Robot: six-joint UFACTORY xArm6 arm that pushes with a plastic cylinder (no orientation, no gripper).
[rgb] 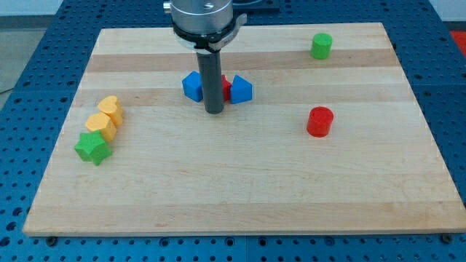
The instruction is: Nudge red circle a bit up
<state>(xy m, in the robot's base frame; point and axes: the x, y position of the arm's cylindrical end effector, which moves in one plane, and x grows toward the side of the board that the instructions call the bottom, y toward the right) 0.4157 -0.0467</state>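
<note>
- No pincer on me, so no grip to report; my tip (213, 111) rests by the blue blocks (193, 86).
- Red circle (320, 121) sits well off toward the view's right, slightly lower, untouched; the nudge is not yet begun.

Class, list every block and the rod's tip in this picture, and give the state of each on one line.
red circle: upright, alone, untouched
green circle: upright, alone
blue blocks: flanking the rod
red block: mostly hidden behind the rod
yellow blocks: touching
green star: beside the yellow blocks
my tip: far from the red circle
</note>
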